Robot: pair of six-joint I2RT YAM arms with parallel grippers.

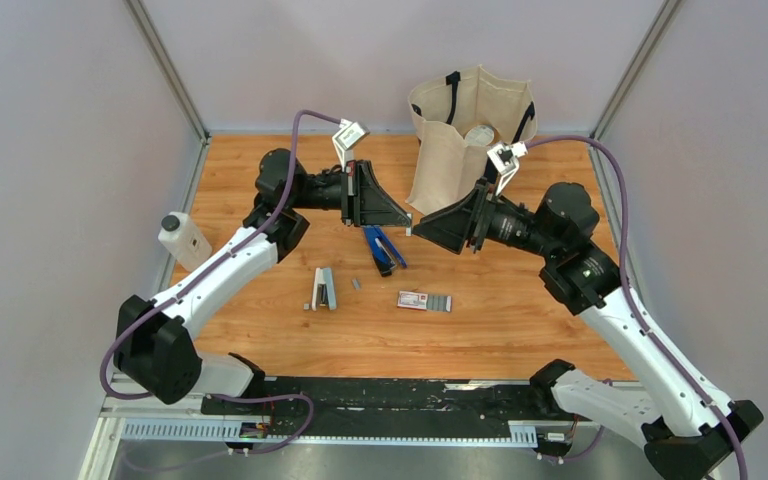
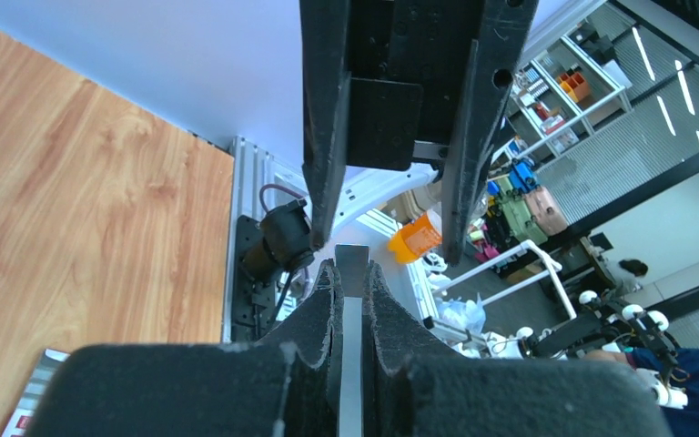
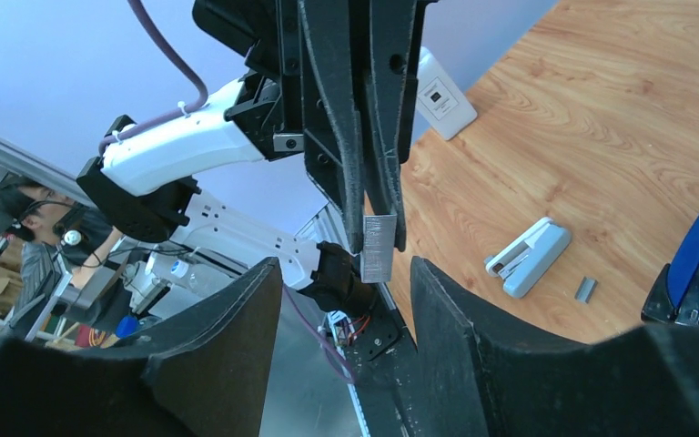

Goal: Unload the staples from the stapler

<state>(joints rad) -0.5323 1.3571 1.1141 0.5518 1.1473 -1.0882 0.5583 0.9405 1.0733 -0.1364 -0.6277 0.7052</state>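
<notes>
While the stapler (image 1: 384,248) lies open on the wooden bench (image 1: 520,320) between pale grey wall panels (image 1: 60,150), the left gripper (image 2: 352,278) pinches a staple strip (image 3: 378,248). The right gripper (image 3: 343,273) is spread wide, holding nothing.

Table (image 1: 520,330), seen from the arm bases:
- Stapler (image 1: 385,250) lies about mid-table.
- Second stapler-like object (image 1: 323,288) sits left of it and nearer the bases. A loose staple piece (image 1: 356,283) lies between the two.
- Box (image 1: 425,301) lies nearer than the stapler and slightly right.
- Bag (image 1: 455,150) stands at the back, right of centre.
- Bottle (image 1: 182,240) stands at the left edge, beside the left arm.
- Left gripper (image 1: 403,220) and right gripper (image 1: 417,230) meet tip to tip above the table, just behind the stapler and in front of the bag.
- Staple strip (image 3: 378,248) sits pinched in the left gripper. The right gripper's fingers (image 3: 227,346) stand either side of it, not touching.
</notes>
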